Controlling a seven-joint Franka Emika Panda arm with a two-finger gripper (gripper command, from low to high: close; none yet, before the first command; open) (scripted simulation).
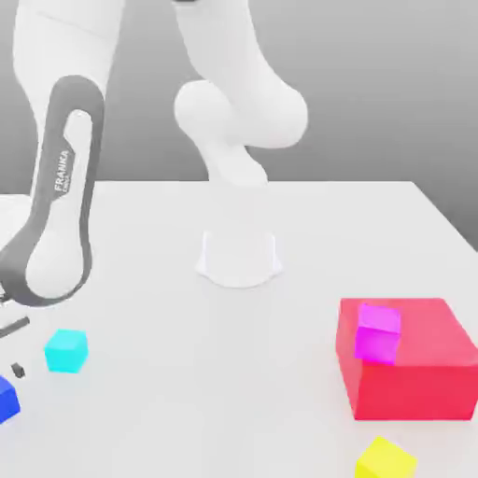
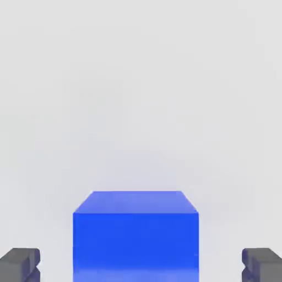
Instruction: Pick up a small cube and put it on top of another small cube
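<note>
The small cube (image 1: pixel 6 400) (image 2: pixel 135 234) is deep blue, plain and smooth, with sharp square edges. It sits on the white table (image 1: pixel 280 373) at the exterior view's near left edge. The gripper (image 2: pixel 141 263) is spread wide, one dark finger on each side of it, not touching. Just right sits a cyan cube (image 1: pixel 66 350). Far right, a pink cube (image 1: pixel 377 332) tops a big red block (image 1: pixel 411 369), with a yellow cube (image 1: pixel 385 459) nearer.

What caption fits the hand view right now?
Gripper fingertips flank the deep blue cube on the white table, gaps visible either side.
</note>
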